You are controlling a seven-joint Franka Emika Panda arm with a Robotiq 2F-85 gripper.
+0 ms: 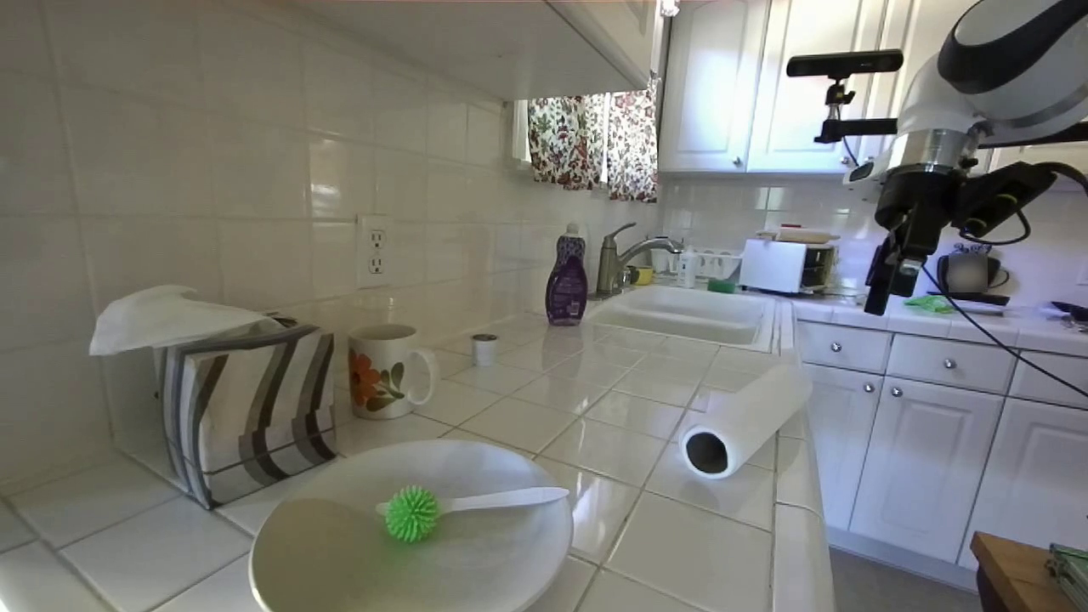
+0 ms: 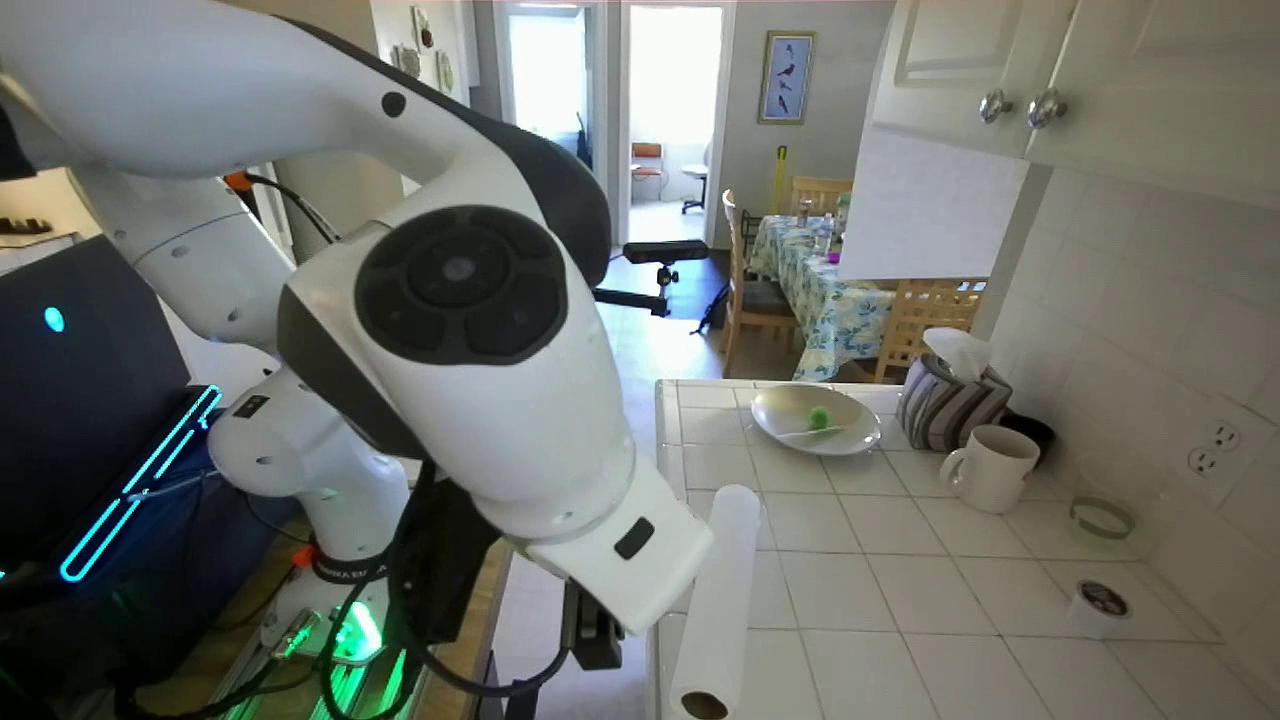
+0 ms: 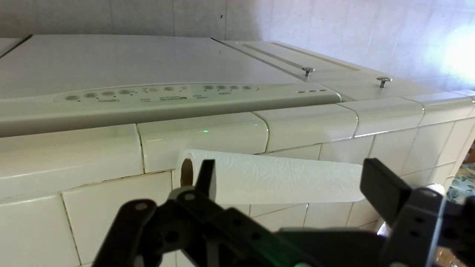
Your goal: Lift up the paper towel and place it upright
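The paper towel is a white roll lying on its side near the edge of the tiled counter. It shows in both exterior views, also here, with the dark hollow core at one end. In the wrist view the paper towel lies crosswise beyond the fingers, its core end at the left. My gripper is in the air, higher than the roll and apart from it. In the wrist view the gripper is open, its two black fingers wide apart with nothing held. The arm hides the fingers in an exterior view.
A white bowl with a green brush, a tissue box, a floral mug, a small jar and a purple bottle stand on the counter. The sink is farther along. The rounded counter edge runs beside the roll.
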